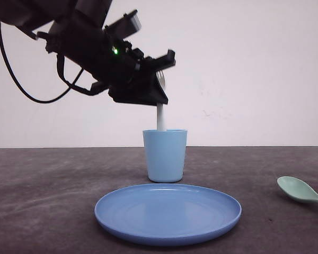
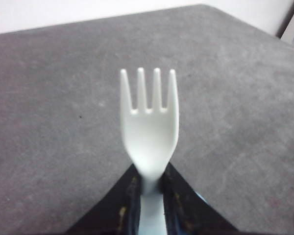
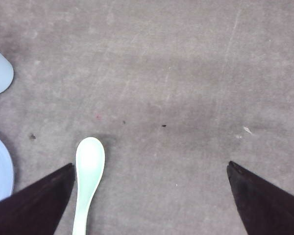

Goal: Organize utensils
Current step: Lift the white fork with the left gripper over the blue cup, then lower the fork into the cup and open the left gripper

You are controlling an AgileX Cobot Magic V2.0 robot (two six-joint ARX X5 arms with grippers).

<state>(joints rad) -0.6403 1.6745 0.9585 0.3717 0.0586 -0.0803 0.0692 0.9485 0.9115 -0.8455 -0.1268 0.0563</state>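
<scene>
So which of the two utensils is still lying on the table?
The small mint-green plastic spoon, lying flat at the table's right edge beside the round blue plate. The small white plastic fork is clamped in the left pincer above the light blue cup.

Black left arm [image 1: 90,50] w/ green LED, looping black cable, dark wedge fingers [image 3: 32,205].

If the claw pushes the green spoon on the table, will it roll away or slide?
The green spoon probably slides or pivots instead of rolling, since it lies flat on its bowl with a thin handle. It looks like small smooth plastic, so likely light and slippery, easily nudged aside. The right claw is open wide, with one finger beside the spoon, so closing might just skid it sideways.
</scene>
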